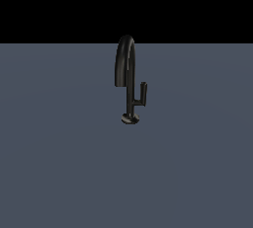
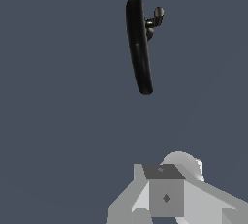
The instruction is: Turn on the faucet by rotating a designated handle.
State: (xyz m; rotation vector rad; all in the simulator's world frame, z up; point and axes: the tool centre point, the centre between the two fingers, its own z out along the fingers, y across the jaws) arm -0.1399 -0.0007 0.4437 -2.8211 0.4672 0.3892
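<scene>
I see the faucet [image 1: 129,81] standing alone on the grey floor [image 1: 59,163], its handle [image 1: 142,95] on the exterior view's right of the stem. My gripper [image 2: 167,194] is well apart; I cannot tell how wide it is. Risk: I catch the arched spout instead of the thin lever.

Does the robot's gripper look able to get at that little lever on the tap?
Probably yes. The lever sticks out from the tap on the exterior view's right, with nothing around it. The gripper hangs well clear above.
</scene>
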